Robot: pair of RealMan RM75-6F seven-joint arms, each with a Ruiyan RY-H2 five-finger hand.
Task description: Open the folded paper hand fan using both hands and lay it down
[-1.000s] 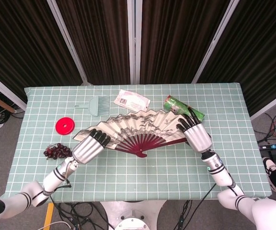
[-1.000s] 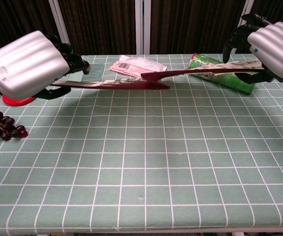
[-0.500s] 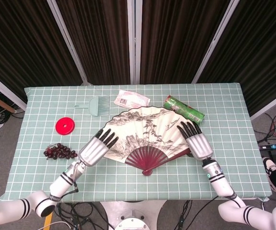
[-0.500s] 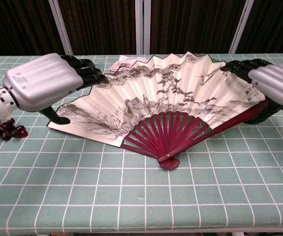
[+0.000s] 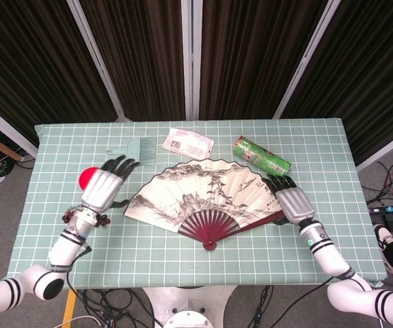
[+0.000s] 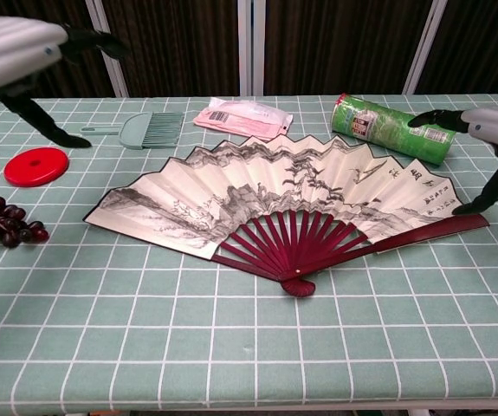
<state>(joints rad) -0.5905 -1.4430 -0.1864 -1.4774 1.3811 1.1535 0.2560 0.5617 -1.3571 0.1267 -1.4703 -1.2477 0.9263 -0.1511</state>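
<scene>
The head view looks steeply down from above the robot onto the whole bench [image 5: 182,256], facing the dark curtains, while the chest view sits low and near at the bench's [image 6: 249,347] front edge, looking across it; both share the open fan [image 5: 206,195] [image 6: 283,208].

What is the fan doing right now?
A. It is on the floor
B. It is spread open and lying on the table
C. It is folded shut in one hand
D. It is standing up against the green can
B. The fan lies spread open on the table, with the left hand and right hand off it.
</scene>
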